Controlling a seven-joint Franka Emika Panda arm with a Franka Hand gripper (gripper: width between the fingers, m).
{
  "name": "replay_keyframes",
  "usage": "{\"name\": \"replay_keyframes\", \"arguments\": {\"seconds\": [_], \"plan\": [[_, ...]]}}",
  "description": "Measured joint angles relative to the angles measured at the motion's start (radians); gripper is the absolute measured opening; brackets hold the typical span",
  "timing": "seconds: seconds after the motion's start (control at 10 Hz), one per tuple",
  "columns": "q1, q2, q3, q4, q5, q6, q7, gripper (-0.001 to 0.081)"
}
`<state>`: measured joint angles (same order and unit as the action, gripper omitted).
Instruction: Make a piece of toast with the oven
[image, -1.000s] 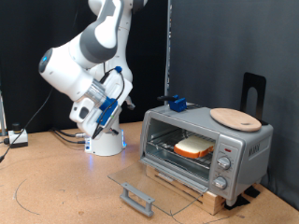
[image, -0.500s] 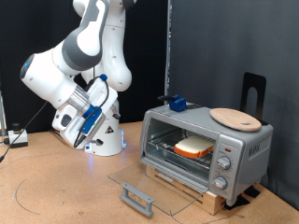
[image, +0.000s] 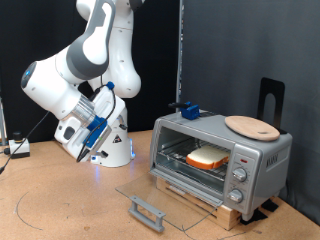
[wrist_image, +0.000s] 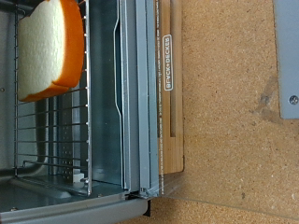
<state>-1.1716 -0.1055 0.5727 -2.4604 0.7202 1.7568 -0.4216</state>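
Toast (image: 209, 156) lies on the rack inside the oven (image: 222, 155), whose glass door (image: 150, 196) hangs open over the worktop (image: 60, 205). We see our gripper (image: 74, 137) well apart at the exterior view's left; its jaws are fully open. Closing calls for care: a board (image: 252, 126) sits on top, a wooden base (wrist_image: 172, 103) below.

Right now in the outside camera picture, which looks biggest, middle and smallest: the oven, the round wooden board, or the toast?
1. The oven, clearly largest.
2. The round wooden board on top of it.
3. The piece of toast inside on the rack; only slightly smaller-looking than the board, so that's close.
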Motion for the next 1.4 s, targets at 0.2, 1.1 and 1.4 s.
{"name": "replay_keyframes", "arguments": {"seconds": [0.2, 1.1, 1.4], "plan": [[0.000, 0.004, 0.003, -0.001, -0.027, 0.001, -0.003, 0.0808], [-0.001, 0.273, -0.023, 0.052, -0.130, 0.144, 0.043, 0.0808], [0.002, 0.349, -0.025, 0.062, -0.200, 0.186, 0.072, 0.0808]]}}
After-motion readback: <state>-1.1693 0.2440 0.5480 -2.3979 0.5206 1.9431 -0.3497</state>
